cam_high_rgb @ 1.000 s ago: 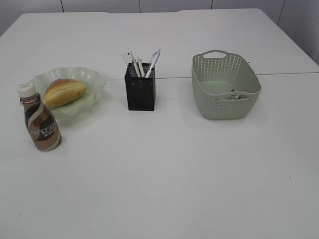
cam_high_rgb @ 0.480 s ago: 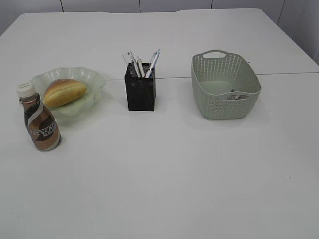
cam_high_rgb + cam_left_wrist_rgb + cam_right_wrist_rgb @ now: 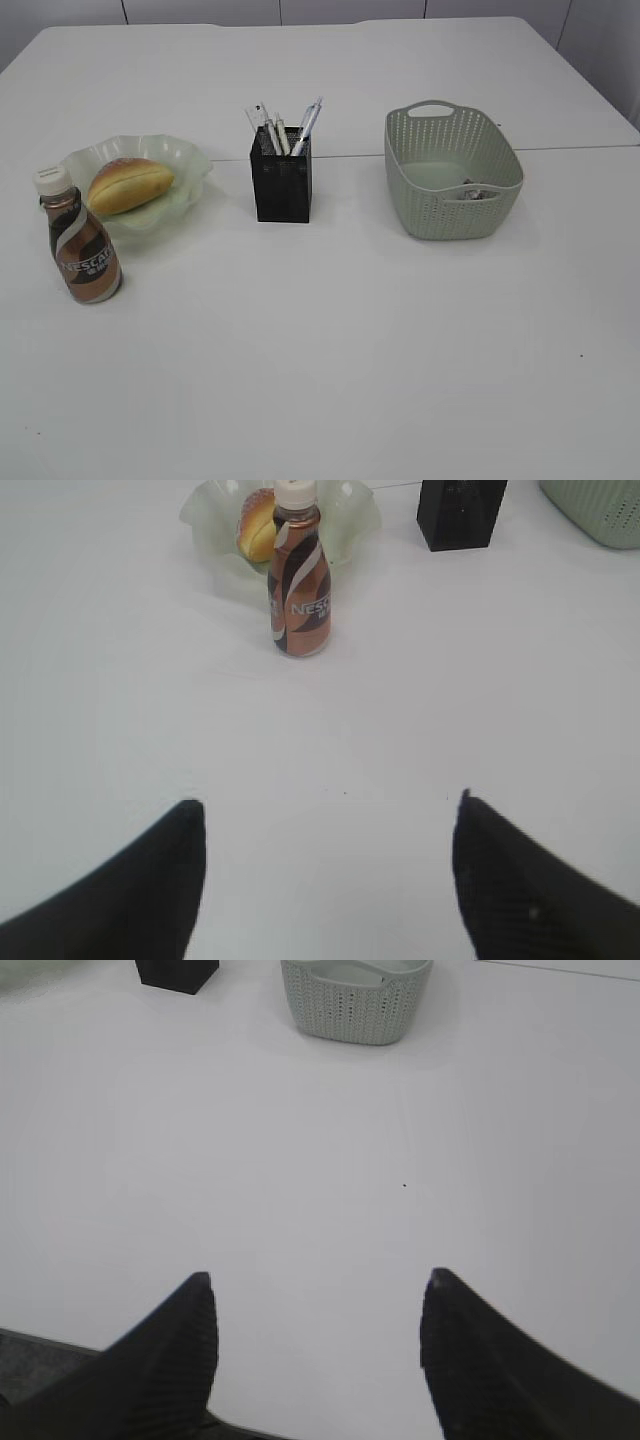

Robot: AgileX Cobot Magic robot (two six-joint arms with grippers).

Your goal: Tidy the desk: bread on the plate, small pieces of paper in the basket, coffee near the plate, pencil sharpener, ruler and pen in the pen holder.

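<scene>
One bread roll [image 3: 130, 184], golden-brown and oval, lies on one pale green plate [image 3: 185, 160] with a wavy rim. One coffee bottle [image 3: 82, 248], brown with a white swirl, a white cap and lettering on its label, stands upright just beside the plate's near edge. One black mesh pen holder [image 3: 281, 183] stands to the right of the plate, with several white and blue pens and similar items [image 3: 306, 124] sticking up out of it; their exact number cannot be told. One pale green perforated basket [image 3: 452, 210] with handle cut-outs sits further right, with a few small dark-and-light scraps [image 3: 476, 193] lying against its near inner wall.

In the left wrist view the left pincer [image 3: 325, 865] has its two dark fingers spread wide over bare table; the bottle [image 3: 298, 585] stands well ahead of it, with the plate [image 3: 210, 525] and roll [image 3: 255, 525] just behind the bottle and the holder [image 3: 460, 515] ahead to the right. The right pincer [image 3: 318, 1345] is likewise spread wide and grips nothing, with the basket [image 3: 355, 1005] well ahead and the holder [image 3: 175, 974] ahead to its left.

Everything rests on a plain white table [image 3: 330, 350] with a seam running across it behind the holder; grey wall panels rise beyond the far edge.
</scene>
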